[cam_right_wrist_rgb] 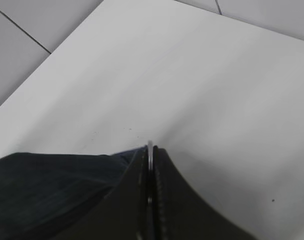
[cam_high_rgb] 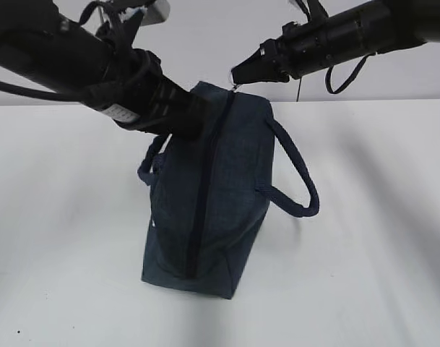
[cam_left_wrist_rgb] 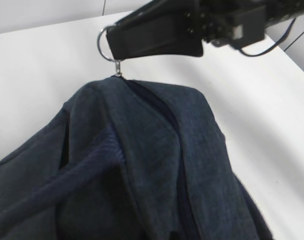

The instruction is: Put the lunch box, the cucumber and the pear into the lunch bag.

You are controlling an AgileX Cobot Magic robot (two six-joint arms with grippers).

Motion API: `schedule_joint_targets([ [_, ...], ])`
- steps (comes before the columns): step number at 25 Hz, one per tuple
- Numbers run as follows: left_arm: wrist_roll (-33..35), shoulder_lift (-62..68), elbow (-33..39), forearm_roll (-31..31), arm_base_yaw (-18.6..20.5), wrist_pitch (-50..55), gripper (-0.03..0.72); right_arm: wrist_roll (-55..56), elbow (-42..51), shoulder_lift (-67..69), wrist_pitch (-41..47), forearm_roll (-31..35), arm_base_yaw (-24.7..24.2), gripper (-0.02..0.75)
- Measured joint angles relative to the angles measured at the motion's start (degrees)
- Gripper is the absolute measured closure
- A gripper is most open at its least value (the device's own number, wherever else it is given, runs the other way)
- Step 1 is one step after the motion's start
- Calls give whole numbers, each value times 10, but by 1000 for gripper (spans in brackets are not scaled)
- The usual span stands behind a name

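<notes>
The dark navy lunch bag [cam_high_rgb: 220, 217] stands on the white table, its zipper [cam_high_rgb: 204, 195] running closed along the top. My right gripper [cam_high_rgb: 238, 76] is shut on the metal ring pull [cam_left_wrist_rgb: 106, 45] at the bag's far end; the ring [cam_right_wrist_rgb: 150, 149] shows edge-on between the closed jaws. My left gripper [cam_high_rgb: 193, 119] presses into the bag's upper left side, next to the zipper. Its fingertips are hidden in a raised fold of fabric [cam_left_wrist_rgb: 142, 165], and it looks shut on that fold. The lunch box, the cucumber and the pear are out of view.
The bag's padded loop handles hang out to either side, one on the right [cam_high_rgb: 300, 181] and one on the left [cam_high_rgb: 149, 163]. The white table [cam_high_rgb: 378, 238] surrounds the bag, with a grey wall behind it.
</notes>
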Motion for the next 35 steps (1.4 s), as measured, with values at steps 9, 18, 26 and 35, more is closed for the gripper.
schedule_joint_targets([
  [9, 0, -26, 1, -9, 0, 9, 703, 13, -2, 39, 1, 5, -13, 732],
  [18, 97, -26, 2, -146, 0, 1, 704, 27, -3, 75, 10, 2, -13, 732],
  [26, 115, -26, 4, -159, 0, -9, 704, 45, -3, 77, 5, -5, -13, 732],
  [35, 118, 8, 4, -170, 0, -26, 704, 48, -33, 80, -17, -41, -16, 575],
])
